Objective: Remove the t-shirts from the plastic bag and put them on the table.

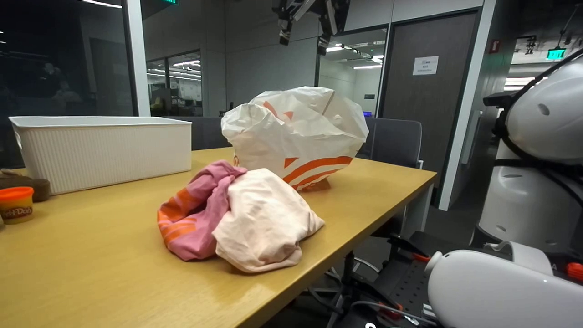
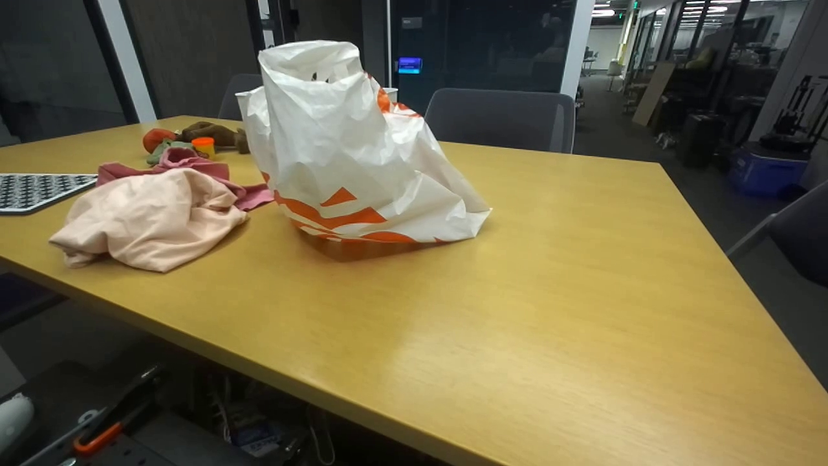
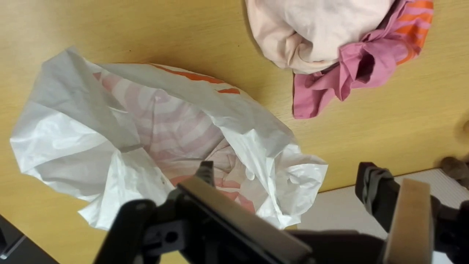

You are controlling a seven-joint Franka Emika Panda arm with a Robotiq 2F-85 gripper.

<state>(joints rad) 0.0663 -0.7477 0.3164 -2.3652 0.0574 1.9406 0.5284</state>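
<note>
The white plastic bag [image 1: 309, 132] with orange print stands on the table [image 1: 91, 269], its mouth open upward. It also shows in an exterior view [image 2: 336, 149] and in the wrist view [image 3: 62, 139]. Inside it I see creases and pinkish stripes; no separate shirt can be made out. A pale pink t-shirt [image 1: 268, 223] and a pink t-shirt with orange print [image 1: 196, 218] lie crumpled together on the table beside the bag. They also show in the wrist view, pale [image 3: 322, 29] and pink [image 3: 355, 69]. My gripper [image 1: 304, 42] is open and empty, high above the bag.
A white ribbed bin [image 1: 109, 152] stands at the far side of the table. A Play-Doh tub [image 1: 16, 205] and a brown item [image 1: 38, 187] are near it. A patterned board [image 2: 39, 192] lies beside the shirts. Chairs stand around the table.
</note>
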